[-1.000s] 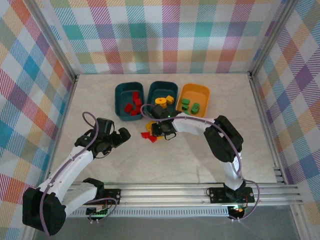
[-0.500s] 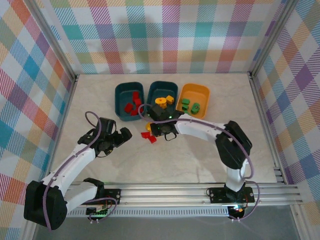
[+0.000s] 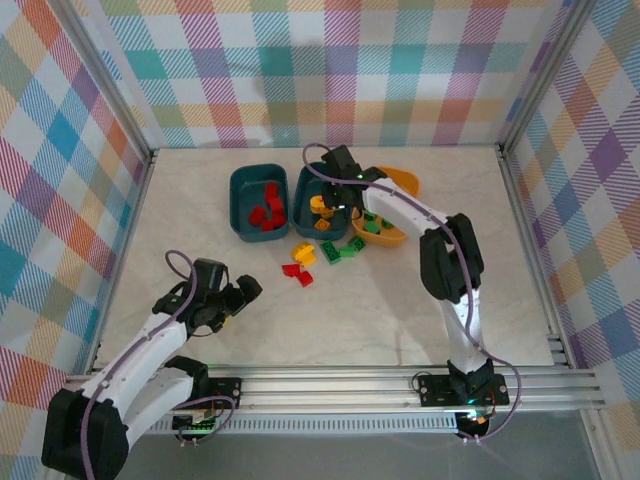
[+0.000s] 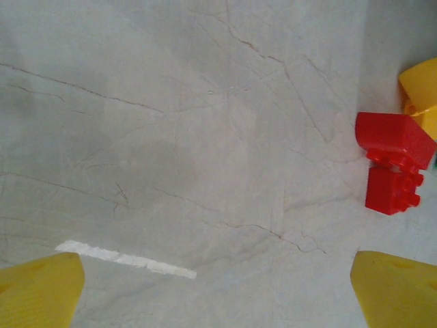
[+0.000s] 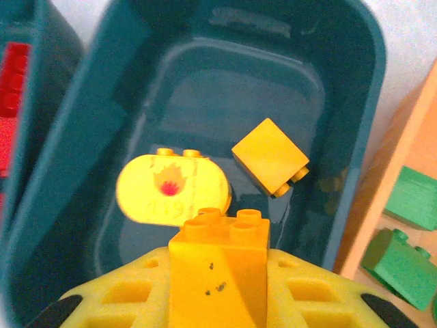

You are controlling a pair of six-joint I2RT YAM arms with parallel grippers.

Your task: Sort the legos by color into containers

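My right gripper [image 3: 334, 200] hangs over the middle teal container [image 3: 300, 190], shut on a yellow lego [image 5: 218, 266] that sits stud-up between its yellow fingers. Below it, in that container [image 5: 205, 89], lie a rounded yellow lego [image 5: 172, 188] and a yellow cube lego [image 5: 271, 156]. The left teal container [image 3: 234, 200] holds red legos [image 3: 266, 210]. Green legos [image 5: 403, 263] lie in the orange container [image 3: 400, 180]. Loose on the table are yellow [image 3: 303, 255], red [image 3: 297, 272] and green legos [image 3: 340, 249]. My left gripper [image 3: 240, 293] stands open over bare table, left of the red legos [image 4: 392, 154].
The marble-patterned tabletop is fenced by checked walls and a metal frame. A white streak [image 4: 123, 260] marks the table below my left gripper. The three containers stand side by side at the back middle, with the loose legos just in front of them.
My right gripper has lifted from the loose pile and swung back over the middle teal container, carrying the yellow lego. My left arm has drawn back a little toward the near edge.
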